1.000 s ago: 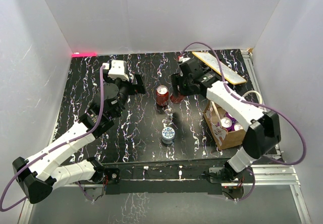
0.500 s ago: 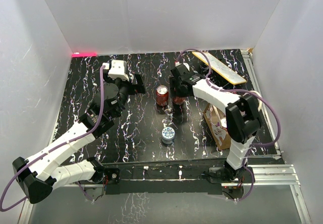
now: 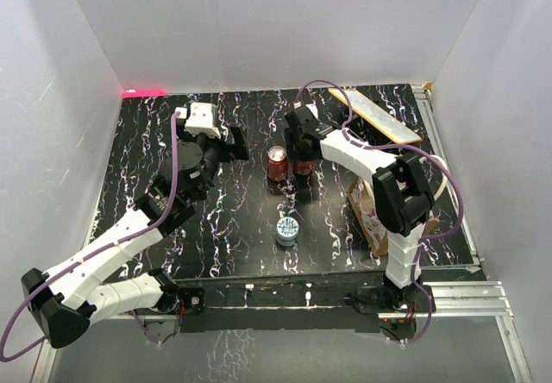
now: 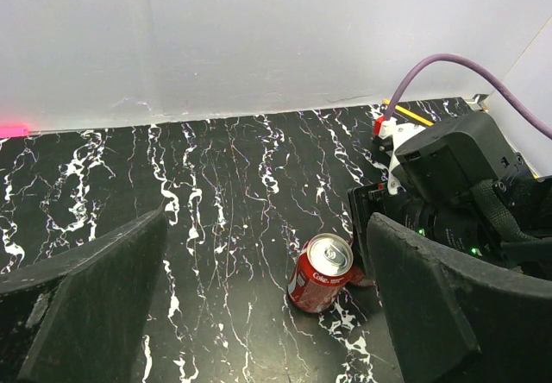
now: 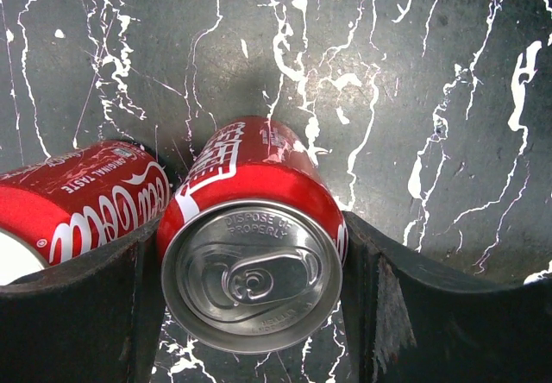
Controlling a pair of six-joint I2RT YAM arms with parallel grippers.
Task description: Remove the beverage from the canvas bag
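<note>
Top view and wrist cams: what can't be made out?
Contents of the canvas bag: top view, right arm elbow covers the opening.
Whether the held red can is set down or lifted: right wrist looks straight down.
Label of the blue-white can: top view, too small.

From above, the right arm (image 3: 398,195) lies over the tan-brown canvas bag (image 3: 366,213), so its inside cannot be seen. The red aluminium soda can (image 5: 252,271) clamped in the right hand (image 5: 250,232) is almost wholly hidden under the wrist in that view. In the right wrist view a second red cola can (image 5: 82,206) is cut off by the left edge and partly covered by a dark finger. The lid print on the small blue-and-white tin (image 3: 287,229) is too small to read.
</note>
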